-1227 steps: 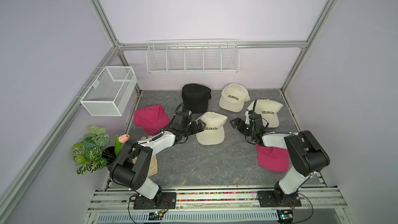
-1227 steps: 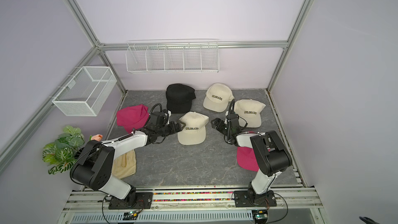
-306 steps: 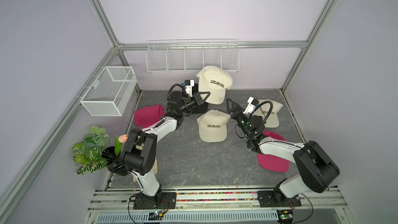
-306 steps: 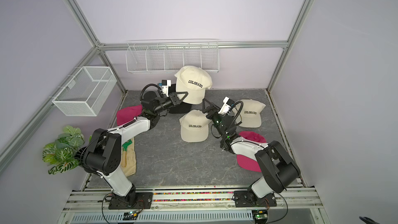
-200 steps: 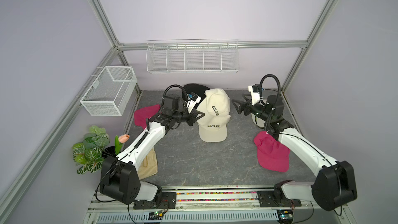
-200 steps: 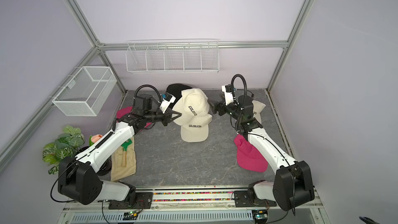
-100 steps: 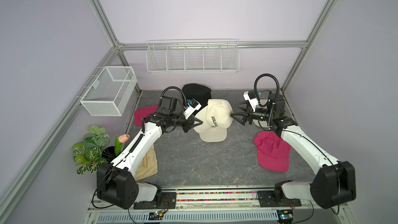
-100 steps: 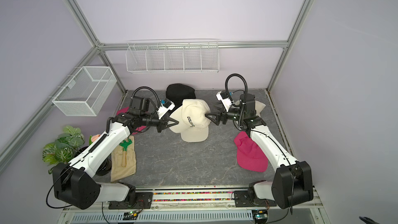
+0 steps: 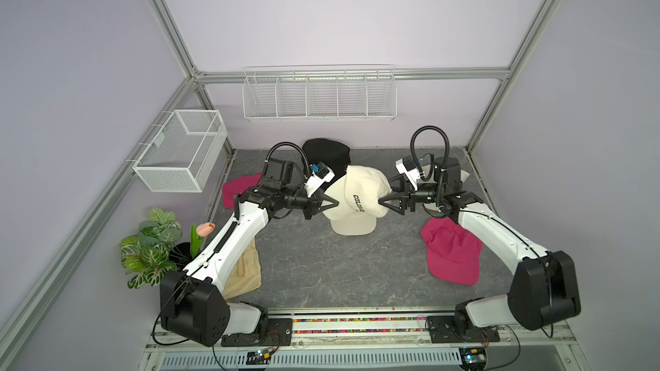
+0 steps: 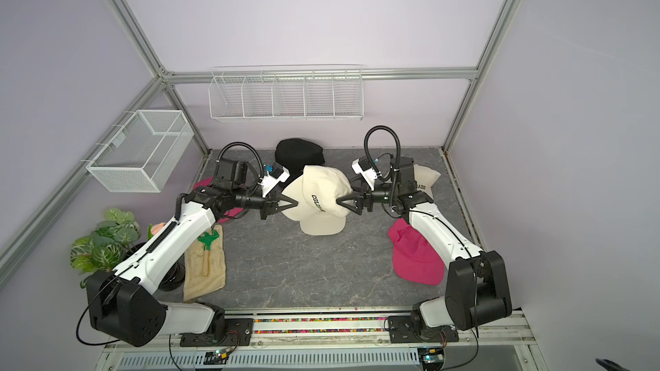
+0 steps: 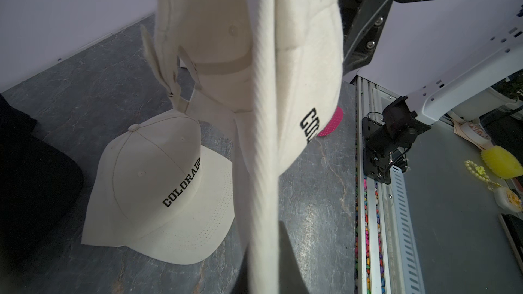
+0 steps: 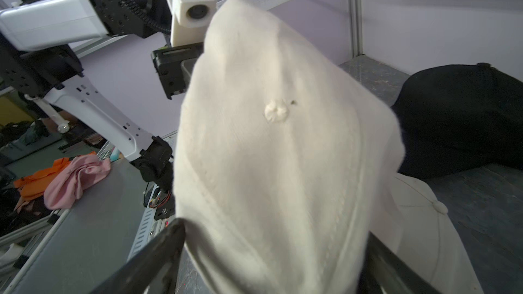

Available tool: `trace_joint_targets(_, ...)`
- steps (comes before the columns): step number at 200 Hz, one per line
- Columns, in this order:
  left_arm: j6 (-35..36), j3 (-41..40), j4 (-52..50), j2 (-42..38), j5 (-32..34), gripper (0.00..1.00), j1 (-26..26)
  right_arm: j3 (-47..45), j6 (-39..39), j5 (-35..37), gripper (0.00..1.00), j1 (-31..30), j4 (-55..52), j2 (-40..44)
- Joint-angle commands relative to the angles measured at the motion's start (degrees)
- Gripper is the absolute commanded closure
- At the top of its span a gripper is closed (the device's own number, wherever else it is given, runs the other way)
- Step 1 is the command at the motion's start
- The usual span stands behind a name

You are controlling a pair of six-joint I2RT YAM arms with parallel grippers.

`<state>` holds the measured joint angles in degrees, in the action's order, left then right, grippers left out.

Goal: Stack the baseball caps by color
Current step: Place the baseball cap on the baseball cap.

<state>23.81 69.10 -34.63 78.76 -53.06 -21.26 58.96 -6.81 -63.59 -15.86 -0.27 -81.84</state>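
Beneath the wire rack (image 9: 319, 101), black cap (image 9: 326, 153).

Site was a robotics lab test cell: an aluminium frame (image 9: 172, 30) boxed in by plain lilac wall panels (image 9: 321, 12), over a grey stone-look tabletop (image 9: 321, 262). Two robot arms (image 9: 232, 244) stood bolted to a front rail (image 9: 357, 321) above a slotted cable duct (image 9: 321, 364). A wire rack (image 9: 319, 101) and mesh basket (image 9: 178, 155) hung on the walls; heaped rags (image 12: 76, 176) lay on a bench (image 12: 85, 236) outside.
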Motion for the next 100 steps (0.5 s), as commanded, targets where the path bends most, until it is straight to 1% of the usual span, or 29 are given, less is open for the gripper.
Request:
trace_joint_targets(1,1.2,3.0,0.4,1.2,-2.8,1.0,0.3,1.2,-6.4,-4.6,0.11,-1.1,-3.2,-0.7)
trace_joint_targets(26,1.1,3.6,0.1,2.4,-3.1,1.0,0.3,2.2,-6.9,-5.4,0.11,-2.2,-3.0,-2.0)
trace_joint_targets(48,-0.3,3.6,1.0,3.6,0.0,1.0,0.3,2.9,-7.1,-7.2,0.1,-2.6,-3.3,-2.4)
trace_joint_targets(55,-1.2,3.6,1.5,3.8,2.0,1.0,0.3,3.0,-7.4,-7.7,0.07,-2.7,-3.6,-2.1)
trace_joint_targets(63,-2.5,3.7,2.3,4.2,4.7,1.0,0.4,3.4,-8.3,-8.2,0.0,-2.7,-5.1,-1.9)
trace_joint_targets(68,-3.3,3.6,2.7,4.5,6.2,1.0,0.6,4.1,-9.6,-8.6,0.06,-2.7,-7.4,-1.9)
trace_joint_targets(71,-3.6,3.7,2.9,4.6,6.8,1.0,0.7,4.4,-10.0,-8.8,0.08,-2.7,-8.3,-1.9)
trace_joint_targets(93,-5.9,3.5,4.9,5.7,7.8,1.0,1.5,7.3,-15.1,-10.8,0.25,-2.7,-16.7,-2.1)
trace_joint_targets(100,-6.1,3.6,5.2,5.9,8.2,1.0,1.7,8.2,-17.2,-11.6,0.33,-2.7,-19.6,-2.2)
